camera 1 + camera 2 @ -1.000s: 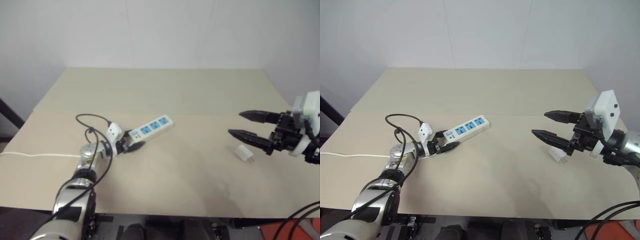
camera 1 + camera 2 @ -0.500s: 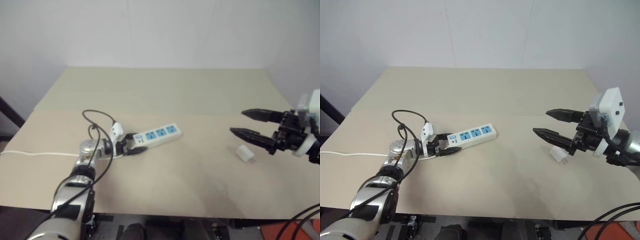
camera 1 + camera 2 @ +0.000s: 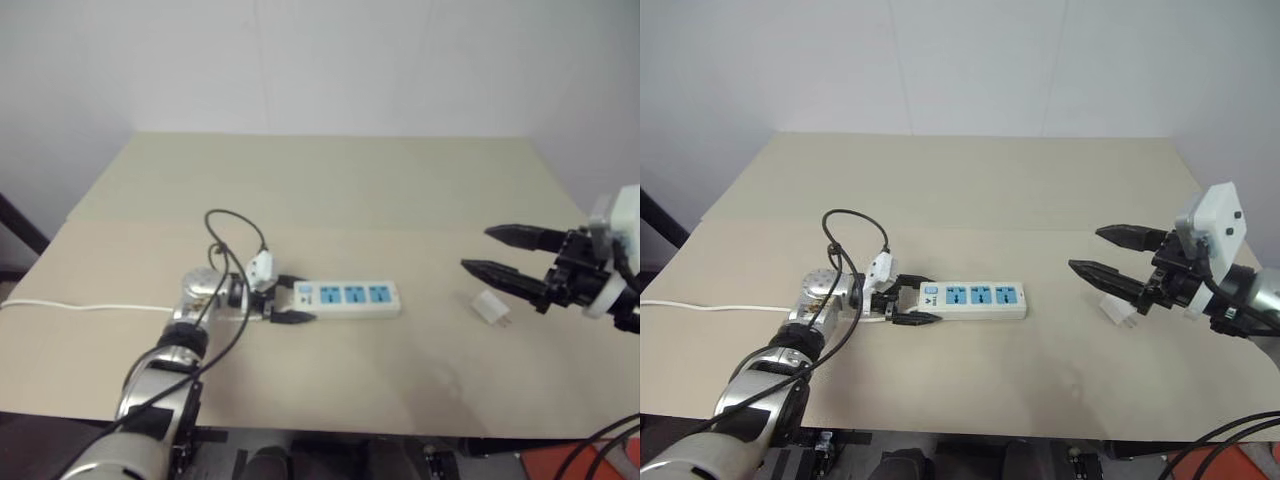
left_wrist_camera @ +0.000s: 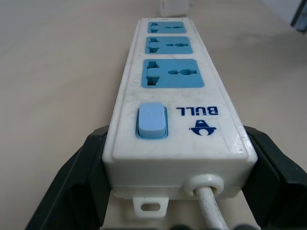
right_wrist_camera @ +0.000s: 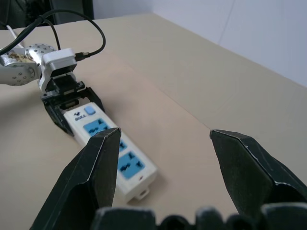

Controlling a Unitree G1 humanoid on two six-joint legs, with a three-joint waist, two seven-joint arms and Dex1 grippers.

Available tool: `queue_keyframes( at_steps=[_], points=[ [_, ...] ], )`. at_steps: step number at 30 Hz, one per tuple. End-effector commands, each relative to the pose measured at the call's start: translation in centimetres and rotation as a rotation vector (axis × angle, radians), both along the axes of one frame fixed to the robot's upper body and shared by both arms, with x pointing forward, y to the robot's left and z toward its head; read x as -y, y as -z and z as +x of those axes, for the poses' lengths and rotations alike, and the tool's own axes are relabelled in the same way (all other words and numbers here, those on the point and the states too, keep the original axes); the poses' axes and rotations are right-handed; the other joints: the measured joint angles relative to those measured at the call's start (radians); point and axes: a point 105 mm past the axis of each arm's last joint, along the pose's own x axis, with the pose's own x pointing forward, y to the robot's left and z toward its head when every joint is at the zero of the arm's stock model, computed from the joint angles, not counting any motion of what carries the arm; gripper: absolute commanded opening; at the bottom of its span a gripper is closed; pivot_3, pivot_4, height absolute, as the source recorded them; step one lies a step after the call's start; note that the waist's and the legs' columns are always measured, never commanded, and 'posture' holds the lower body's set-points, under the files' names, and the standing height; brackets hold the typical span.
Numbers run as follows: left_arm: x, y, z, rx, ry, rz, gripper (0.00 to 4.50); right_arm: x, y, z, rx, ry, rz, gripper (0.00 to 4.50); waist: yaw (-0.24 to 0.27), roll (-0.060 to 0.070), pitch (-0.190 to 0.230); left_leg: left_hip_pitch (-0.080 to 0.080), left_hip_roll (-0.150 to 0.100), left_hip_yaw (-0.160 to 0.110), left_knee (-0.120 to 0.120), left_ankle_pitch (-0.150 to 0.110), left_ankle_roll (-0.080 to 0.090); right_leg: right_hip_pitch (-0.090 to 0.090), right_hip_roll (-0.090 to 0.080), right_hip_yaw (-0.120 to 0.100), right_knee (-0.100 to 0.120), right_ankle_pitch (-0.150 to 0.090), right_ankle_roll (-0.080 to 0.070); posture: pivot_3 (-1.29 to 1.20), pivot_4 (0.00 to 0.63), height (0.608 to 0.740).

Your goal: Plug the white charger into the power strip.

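- Lying flat on the pale beige wooden tabletop (image 3: 330, 180), the long narrow white plastic power strip (image 3: 348, 297) with three blue sockets stretches left to right in the head views, its switch end toward the robot's left.
- At that switch end the left gripper (image 3: 289, 302) holds the strip: in the left wrist view one black finger (image 4: 72, 184) presses each long side of the casing, with the blue rocker switch (image 4: 152, 121) and the thin white cord (image 4: 210, 205) between them.
- That cord appears to run from the strip past the left arm to the table's left edge (image 3: 90, 308), though the arm hides part of it.
- A small white rounded-cube charger (image 3: 490, 308) rests on the tabletop well to the right of the strip, apart from it; its short prongs point toward the near right.
- The right gripper (image 3: 498, 253) is high above the table, its two black fingers spread wide with nothing between them, tips pointing left toward the strip.
- In the right wrist view the strip (image 5: 112, 151) shows between those spread fingers (image 5: 93, 179), far off on the table.
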Motion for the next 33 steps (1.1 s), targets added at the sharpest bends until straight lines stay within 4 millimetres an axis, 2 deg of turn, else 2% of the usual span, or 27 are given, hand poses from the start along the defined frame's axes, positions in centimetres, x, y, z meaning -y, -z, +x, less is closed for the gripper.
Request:
queue_keyframes(
  at_steps=[1,5,11,16,21,26,33],
  points=[
    [0.5,0.0,-0.3,0.046,0.030,0.011,3.29,1.5,-0.5,0.3,0.026,0.102,-0.052,3.57,0.000,0.000,0.000,0.000,0.000,0.000,0.000,0.000,0.000,0.000,0.000,0.000,0.000,0.000,0.000,0.00,0.150,0.740],
    [0.5,0.8,-0.6,0.046,0.028,0.031,3.29,3.3,0.7,1.9,-0.097,0.251,-0.113,3.57,0.000,0.000,0.000,0.000,0.000,0.000,0.000,0.000,0.000,0.000,0.000,0.000,0.000,0.000,0.000,0.00,0.150,0.740],
    [0.3,1.3,-0.6,0.035,0.006,0.037,3.29,5.0,2.3,3.5,-0.425,0.386,-0.201,3.57,-0.002,0.001,-0.001,0.001,0.000,0.000,0.000,0.000,0.000,0.000,0.000,0.000,-0.001,0.000,0.000,0.00,0.150,0.740],
    [0.3,1.2,-0.6,0.023,0.009,0.031,3.29,4.9,2.9,4.9,-0.592,0.410,-0.241,3.57,-0.004,0.001,-0.001,0.001,0.000,-0.001,0.000,0.000,0.000,-0.002,0.000,-0.001,-0.004,0.000,0.000,0.00,0.150,0.740],
    [0.6,1.1,-0.8,0.004,0.028,0.018,3.29,5.1,4.8,6.4,-0.738,0.446,-0.346,3.57,-0.004,0.001,-0.001,-0.002,0.000,0.000,0.001,0.000,0.000,-0.007,-0.001,-0.001,-0.001,0.000,0.000,0.00,0.150,0.740],
    [0.7,1.3,-1.1,-0.005,0.040,0.021,3.29,5.1,6.1,7.3,-0.832,0.445,-0.454,3.57,-0.006,0.003,-0.002,-0.010,0.000,0.001,0.002,0.000,0.000,-0.016,-0.001,0.000,0.002,0.000,0.000,0.00,0.150,0.740],
    [1.0,1.4,-1.3,-0.007,0.047,0.020,3.29,5.1,7.1,8.5,-0.885,0.423,-0.524,3.57,-0.005,0.003,-0.002,-0.014,-0.001,0.000,0.006,0.000,0.000,-0.019,-0.001,-0.001,0.002,0.000,0.000,0.00,0.150,0.740]
  ],
)
